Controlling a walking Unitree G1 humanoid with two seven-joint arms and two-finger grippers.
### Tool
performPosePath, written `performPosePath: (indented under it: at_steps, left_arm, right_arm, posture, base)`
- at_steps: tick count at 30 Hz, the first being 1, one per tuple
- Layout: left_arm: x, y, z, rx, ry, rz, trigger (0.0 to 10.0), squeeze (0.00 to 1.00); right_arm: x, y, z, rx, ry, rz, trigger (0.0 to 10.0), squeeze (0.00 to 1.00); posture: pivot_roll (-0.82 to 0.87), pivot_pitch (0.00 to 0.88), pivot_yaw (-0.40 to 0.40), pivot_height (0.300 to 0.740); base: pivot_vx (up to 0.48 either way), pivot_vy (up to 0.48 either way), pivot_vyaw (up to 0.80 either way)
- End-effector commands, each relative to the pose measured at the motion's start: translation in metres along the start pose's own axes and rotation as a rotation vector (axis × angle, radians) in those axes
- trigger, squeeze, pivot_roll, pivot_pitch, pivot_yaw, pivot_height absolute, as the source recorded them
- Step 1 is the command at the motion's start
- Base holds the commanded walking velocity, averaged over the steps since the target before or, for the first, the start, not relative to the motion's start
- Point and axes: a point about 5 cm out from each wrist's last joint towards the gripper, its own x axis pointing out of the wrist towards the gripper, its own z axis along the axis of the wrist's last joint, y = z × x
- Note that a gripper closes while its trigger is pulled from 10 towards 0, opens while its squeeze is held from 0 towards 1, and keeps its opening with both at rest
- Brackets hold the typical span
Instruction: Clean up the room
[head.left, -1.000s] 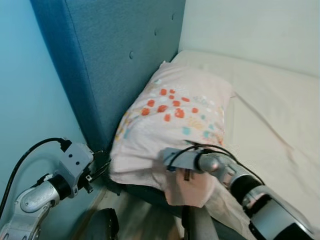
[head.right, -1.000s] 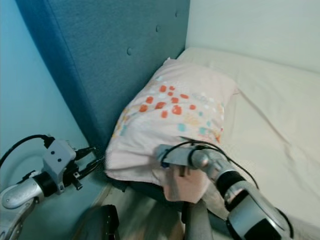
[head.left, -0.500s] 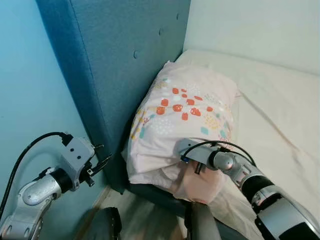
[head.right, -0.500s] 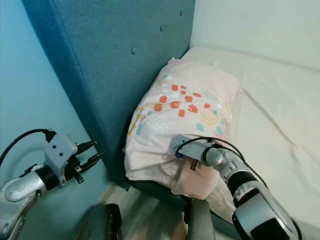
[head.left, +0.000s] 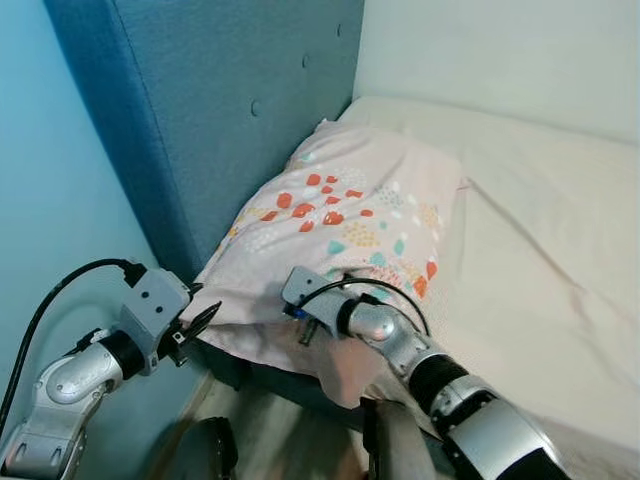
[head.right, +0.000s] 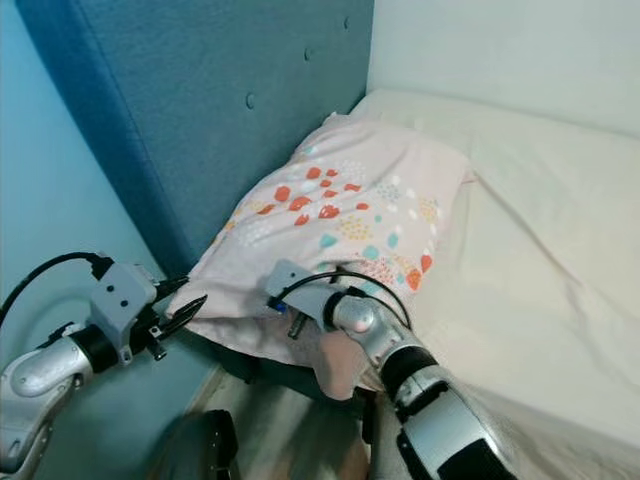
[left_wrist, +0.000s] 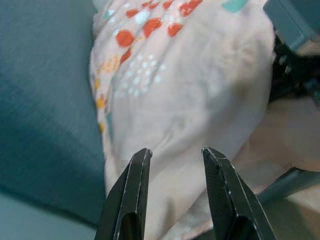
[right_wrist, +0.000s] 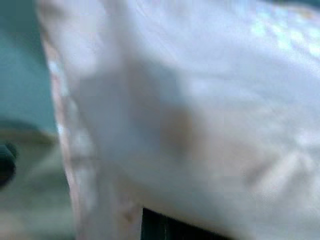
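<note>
A pink pillow (head.left: 350, 235) with orange, teal and yellow spots lies at the head of the bed (head.left: 540, 230). One long side of the pillow leans against the blue headboard (head.left: 230, 110). The near end of the pillow hangs a little over the edge of the bed.

The left claw (head.left: 200, 322) hangs in the air just beside the near corner of the pillow, next to the headboard's bottom edge. Its two black fingers (left_wrist: 131, 197) are a little apart, and there is nothing between them. In the left wrist view the fingers point at the near end of the pillow's spotted upper side, and they do not touch it.

The right arm (head.left: 420, 365) reaches in from the bed side of the pillow. Its wrist sits at the pillow's near edge, and a black cable (head.left: 375, 287) loops over it. The right claw (head.right: 300, 322) is pushed in against the pillow cloth there. The cloth hides the fingers, so I cannot tell if that claw is open or closed, or if it has hold of the pillow. The right wrist view is blurry, with pale pink cloth very close up.

A light blue wall (head.left: 50, 200) stands beside the headboard, on the far side from the pillow. The bed has a cream sheet with a few wrinkles.
</note>
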Motion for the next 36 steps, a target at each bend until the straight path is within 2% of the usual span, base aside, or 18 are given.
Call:
performPosePath:
  at_steps: [1, 7, 8, 9, 10, 11, 12, 15, 16, 22, 23, 24, 25, 30, 32, 34, 35, 36]
  left_arm:
    - [-0.004, 0.002, -0.005, 0.013, 0.025, 0.001, 10.0, 0.0]
    - [-0.003, 0.0, -0.002, 0.003, 0.008, 0.001, 10.0, 0.0]
    - [-0.003, 0.0, -0.001, -0.014, -0.004, 0.01, 10.0, 0.0]
    - [-0.003, 0.0, -0.001, -0.014, -0.004, 0.01, 10.0, 0.0]
    - [-0.002, 0.0, 0.0, -0.035, -0.018, 0.022, 10.0, 0.0]
    - [-0.002, 0.0, 0.0, -0.05, -0.028, 0.03, 10.0, 0.0]
    - [0.0, 0.001, 0.001, -0.083, -0.042, 0.051, 10.0, 0.0]
    - [0.003, 0.002, 0.002, -0.122, -0.056, 0.073, 10.0, 0.0]
    - [0.008, 0.001, 0.002, -0.164, -0.075, 0.093, 10.0, 0.0]
    - [0.017, -0.002, 0.002, -0.226, -0.103, 0.11, 10.0, 0.0]
    - [0.023, -0.004, 0.002, -0.252, -0.122, 0.113, 10.0, 0.0]
    - [0.023, -0.004, 0.002, -0.252, -0.122, 0.113, 10.0, 0.0]
    - [0.028, -0.005, 0.003, -0.267, -0.137, 0.113, 10.0, 0.0]
    - [0.036, -0.002, 0.003, -0.277, -0.148, 0.131, 10.0, 0.0]
    - [0.041, -0.001, 0.004, -0.331, -0.137, 0.247, 10.0, 0.0]
    - [0.041, -0.001, 0.004, -0.331, -0.137, 0.247, 10.0, 0.0]
    - [0.046, -0.003, 0.002, -0.386, -0.113, 0.3, 10.0, 0.0]
    - [0.046, -0.003, 0.002, -0.386, -0.113, 0.3, 10.0, 0.0]
  right_arm:
    - [0.003, -0.004, 0.014, -0.015, -0.073, -0.013, 0.0, 0.0]
    - [-0.002, -0.001, 0.007, 0.036, -0.088, -0.006, 0.0, 0.0]
    - [-0.008, 0.005, 0.002, 0.1, -0.116, 0.006, 3.7, 0.0]
    - [-0.008, 0.005, 0.002, 0.1, -0.116, 0.006, 3.7, 0.0]
    - [-0.014, 0.01, -0.002, 0.158, -0.143, -0.002, 7.1, 0.0]
    - [-0.019, 0.013, -0.004, 0.194, -0.161, -0.009, 7.1, 0.0]
    - [-0.026, 0.017, -0.007, 0.225, -0.187, -0.045, 10.0, 0.0]
    - [-0.036, 0.02, -0.01, 0.283, -0.219, -0.096, 10.0, 0.0]
    - [-0.046, 0.023, -0.012, 0.325, -0.248, -0.152, 10.0, 1.0]
    - [-0.061, 0.026, -0.014, 0.372, -0.283, -0.228, 10.0, 1.0]
    - [-0.067, 0.027, -0.012, 0.392, -0.312, -0.263, 10.0, 0.27]
    - [-0.067, 0.027, -0.012, 0.392, -0.312, -0.263, 10.0, 0.27]
    - [-0.072, 0.029, -0.007, 0.413, -0.341, -0.265, 10.0, 0.0]
    - [-0.091, 0.028, 0.003, 0.409, -0.401, -0.331, 10.0, 0.0]
    - [-0.11, -0.002, -0.009, 0.497, -0.365, -0.653, 10.0, 0.0]
    - [-0.11, -0.002, -0.009, 0.497, -0.365, -0.653, 10.0, 0.0]
    - [-0.118, -0.013, -0.016, 0.536, -0.335, -0.767, 10.0, 0.0]
    - [-0.118, -0.013, -0.016, 0.536, -0.335, -0.767, 10.0, 0.0]
  posture:
    - [0.08, 0.176, -0.033, 0.576]
    - [0.08, 0.17, -0.032, 0.576]
    - [0.08, 0.161, -0.027, 0.576]
    - [0.08, 0.161, -0.027, 0.576]
    - [0.07, 0.145, -0.016, 0.576]
    - [0.07, 0.145, -0.016, 0.576]
    - [0.07, 0.129, -0.004, 0.576]
    - [0.05, 0.113, 0.009, 0.576]
    - [0.04, 0.096, 0.025, 0.576]
    - [0.03, 0.079, 0.038, 0.576]
    - [0.02, 0.061, 0.05, 0.576]
    - [0.02, 0.061, 0.05, 0.576]
    - [0.01, 0.043, 0.061, 0.576]
    - [0.0, 0.022, 0.066, 0.576]
    - [0.01, 0.012, 0.058, 0.576]
    - [0.01, 0.012, 0.058, 0.576]
    - [0.01, 0.008, 0.056, 0.576]
    - [0.01, 0.008, 0.056, 0.576]
  base:
    - [0.0, 0.0, 0.0]
    - [0.0, 0.0, 0.0]
    - [0.0, 0.0, 0.0]
    - [0.0, 0.0, 0.0]
    - [0.0, 0.0, 0.0]
    - [0.0, 0.0, 0.0]
    - [0.0, 0.0, 0.0]
    - [0.0, 0.0, 0.0]
    - [0.0, 0.0, 0.0]
    - [0.0, 0.0, 0.0]
    - [0.0, 0.0, 0.0]
    - [0.0, 0.0, 0.0]
    - [0.0, 0.0, 0.0]
    - [0.0, 0.0, 0.0]
    - [0.0, 0.0, 0.0]
    - [0.0, 0.0, 0.0]
    - [0.0, 0.0, 0.0]
    - [0.0, 0.0, 0.0]
